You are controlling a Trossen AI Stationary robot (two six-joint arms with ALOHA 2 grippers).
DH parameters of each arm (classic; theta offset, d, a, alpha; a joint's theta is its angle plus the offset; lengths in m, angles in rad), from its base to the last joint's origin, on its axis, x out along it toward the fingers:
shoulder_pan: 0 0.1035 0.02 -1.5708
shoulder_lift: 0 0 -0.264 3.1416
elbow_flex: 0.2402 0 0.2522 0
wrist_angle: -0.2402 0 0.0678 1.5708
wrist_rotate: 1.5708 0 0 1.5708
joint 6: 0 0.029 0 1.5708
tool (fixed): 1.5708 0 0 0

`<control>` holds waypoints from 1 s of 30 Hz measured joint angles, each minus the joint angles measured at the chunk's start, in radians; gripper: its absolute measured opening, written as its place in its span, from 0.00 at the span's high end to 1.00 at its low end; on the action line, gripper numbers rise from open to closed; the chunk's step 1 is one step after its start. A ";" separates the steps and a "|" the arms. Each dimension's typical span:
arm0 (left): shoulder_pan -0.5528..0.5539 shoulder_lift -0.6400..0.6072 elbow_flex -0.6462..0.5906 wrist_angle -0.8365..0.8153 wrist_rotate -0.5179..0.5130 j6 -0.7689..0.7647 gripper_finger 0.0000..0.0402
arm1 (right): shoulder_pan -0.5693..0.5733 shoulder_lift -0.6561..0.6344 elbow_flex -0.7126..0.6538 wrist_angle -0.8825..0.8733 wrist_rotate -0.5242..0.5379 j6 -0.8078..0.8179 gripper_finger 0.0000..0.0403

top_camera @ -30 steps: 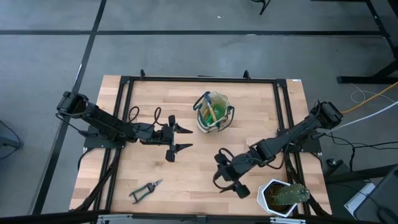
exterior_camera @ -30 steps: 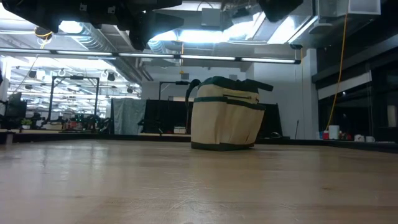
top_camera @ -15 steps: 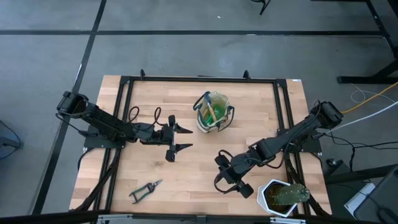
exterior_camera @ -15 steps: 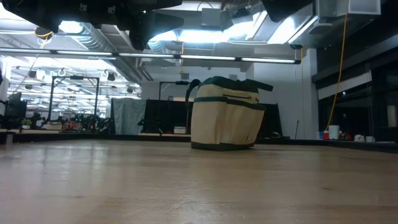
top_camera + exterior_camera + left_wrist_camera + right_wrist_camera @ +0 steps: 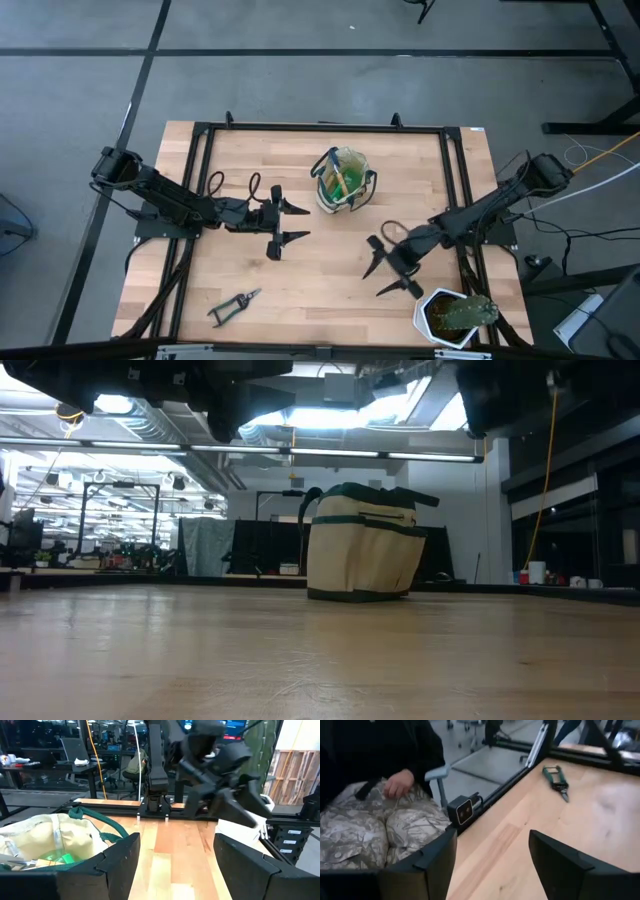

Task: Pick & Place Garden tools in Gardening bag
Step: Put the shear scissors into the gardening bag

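Shears (image 5: 235, 304) lie flat near the front-left corner of the tabletop (image 5: 300, 270), well apart from the gardening bag (image 5: 343, 180), which already shows green and wood inside. Both the left pincer (image 5: 290, 224) and the right pincer (image 5: 388, 270) stand wide open and empty. Risk is that the thin flat tool slides under a shallow grasp, or that the right pincer knocks the white pot (image 5: 452, 316) just beside it.
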 joint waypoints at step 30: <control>0.000 0.000 0.000 -0.059 0.003 0.000 0.38 | -0.085 -0.601 -0.236 -0.217 -0.068 -0.255 0.38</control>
